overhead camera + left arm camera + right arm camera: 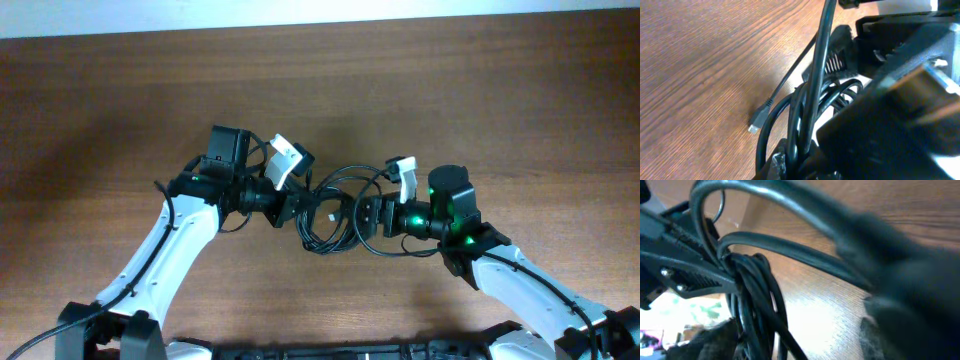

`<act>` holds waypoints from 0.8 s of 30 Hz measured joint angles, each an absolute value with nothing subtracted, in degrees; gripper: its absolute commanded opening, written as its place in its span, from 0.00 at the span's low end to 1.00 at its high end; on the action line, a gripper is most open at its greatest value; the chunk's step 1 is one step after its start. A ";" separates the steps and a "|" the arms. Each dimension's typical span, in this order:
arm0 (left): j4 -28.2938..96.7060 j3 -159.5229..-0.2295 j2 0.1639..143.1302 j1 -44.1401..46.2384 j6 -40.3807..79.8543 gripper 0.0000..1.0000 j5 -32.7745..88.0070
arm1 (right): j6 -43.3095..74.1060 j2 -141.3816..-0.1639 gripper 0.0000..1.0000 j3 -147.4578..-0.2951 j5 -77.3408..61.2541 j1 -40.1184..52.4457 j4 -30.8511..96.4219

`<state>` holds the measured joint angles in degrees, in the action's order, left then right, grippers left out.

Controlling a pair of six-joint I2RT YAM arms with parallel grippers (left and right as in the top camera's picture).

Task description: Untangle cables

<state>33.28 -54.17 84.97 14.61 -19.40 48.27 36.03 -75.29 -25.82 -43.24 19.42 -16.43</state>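
The cables [335, 208] are a bundle of thin black loops hanging between my two grippers at the table's middle. My left gripper [298, 206] is shut on the bundle. In the left wrist view the cords [810, 100] run up out of its jaws [800, 167], and one silver-tipped plug [756, 125] hangs above the wood. My right gripper [366, 216] is at the bundle's right side. In the right wrist view its fingers [800, 340] stand wide apart, with the cords [755, 290] against the left finger and two strands arching overhead.
The brown wooden table [120, 90] carries nothing else. Both arms reach in from the front edge and meet close together at the middle. The other arm's black gripper body fills part of each wrist view [900, 60] [675, 265].
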 measured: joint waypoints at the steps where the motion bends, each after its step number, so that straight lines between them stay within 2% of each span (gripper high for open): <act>1: 33.28 -54.17 84.97 14.61 -19.53 0.05 48.29 | 36.05 -75.29 0.37 -25.82 -43.92 19.42 -16.47; 4: 33.26 -54.17 84.97 14.61 -19.53 0.14 48.49 | 35.83 -75.29 0.18 -25.82 -45.23 19.42 -16.56; 5: 33.19 -54.17 84.97 14.61 -19.22 0.20 48.49 | 35.86 -75.29 0.08 -25.82 -45.39 19.42 -16.49; 6: 32.99 -54.15 84.97 14.61 -18.90 0.32 48.45 | 35.70 -75.29 0.04 -25.82 -45.60 19.42 -16.58; 7: 32.49 -54.13 84.97 14.61 -17.65 0.37 48.56 | 35.73 -75.29 0.04 -25.82 -45.80 19.42 -16.53; 8: 31.53 -54.13 84.97 14.61 -16.86 0.38 48.95 | 35.77 -75.29 0.04 -25.82 -45.76 19.44 -16.38; 9: 30.59 -54.15 84.97 14.61 -15.25 0.47 49.43 | 35.79 -75.29 0.04 -25.82 -45.69 19.42 -16.27; 10: 29.91 -54.15 84.97 14.61 -14.24 0.52 49.58 | 35.81 -75.29 0.04 -25.82 -45.54 19.42 -16.27; 11: 29.06 -54.15 84.97 14.61 -13.26 0.54 49.74 | 35.79 -75.29 0.04 -25.82 -45.47 19.42 -16.27; 19: 27.73 -54.15 84.97 14.61 -1.21 0.57 49.04 | 40.73 -75.29 0.04 -25.82 -39.77 19.42 -16.29; 21: 29.17 -54.15 84.97 14.61 4.75 0.62 45.36 | 44.80 -75.29 0.04 -25.82 -36.38 19.42 -16.34; 24: 31.83 -54.15 84.97 14.61 13.78 0.64 39.86 | 49.82 -75.29 0.04 -25.82 -31.94 19.42 -17.12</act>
<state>31.83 -54.15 84.97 14.61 13.78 39.86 49.82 -75.29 -25.82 -31.94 19.42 -17.12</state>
